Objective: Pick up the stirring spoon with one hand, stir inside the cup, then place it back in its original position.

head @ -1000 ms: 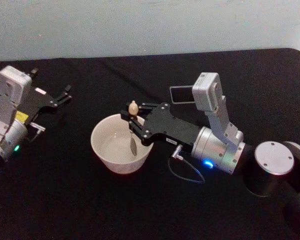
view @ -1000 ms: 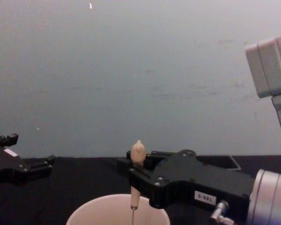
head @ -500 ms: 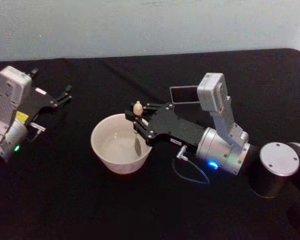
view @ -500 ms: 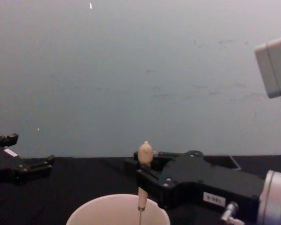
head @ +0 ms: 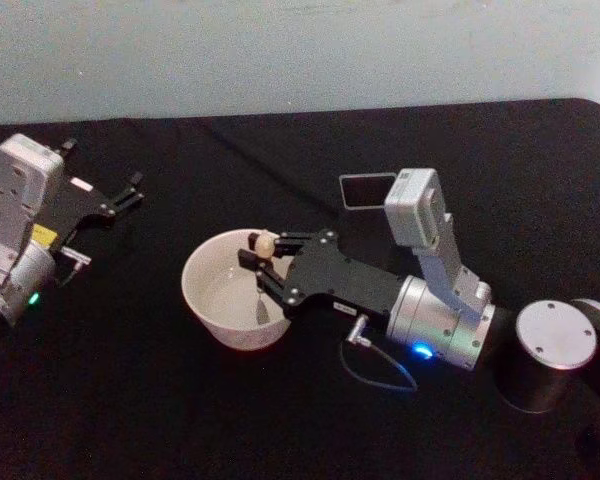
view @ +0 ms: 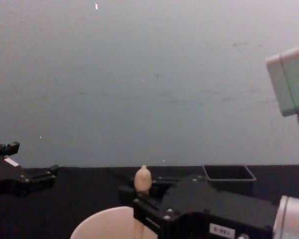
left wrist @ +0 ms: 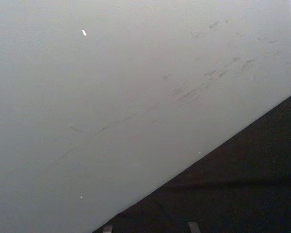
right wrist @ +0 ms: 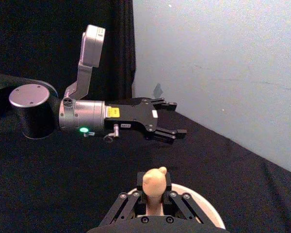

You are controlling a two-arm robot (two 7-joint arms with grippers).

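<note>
Stirring well calls, I judge, for a firm pinch just under the knob and slow, small circles, so the metal end sweeps the inside without knocking the rim or tipping the cup over.

In the head view, the right gripper [head: 264,254] is closed on the stirring spoon [head: 264,241]. It holds the spoon near the top of its wooden handle, with the shaft hanging almost upright and the small bowl down inside the cup [head: 205,318]. The right arm reaches in level from the right, well above the black table [head: 130,400], its wrist well to the right of the cup. The dark holder [head: 365,190] sits behind that arm, apart from the cup. The left gripper [head: 135,189] is parked at the far left.

In the right wrist view, the knob stands between the closed fingers with the cup's pale rim below, and the left gripper's fingers farther off are spread around nothing.

In the chest view, the knob rises above the black gripper body over the cup, with the holder behind to the right.
</note>
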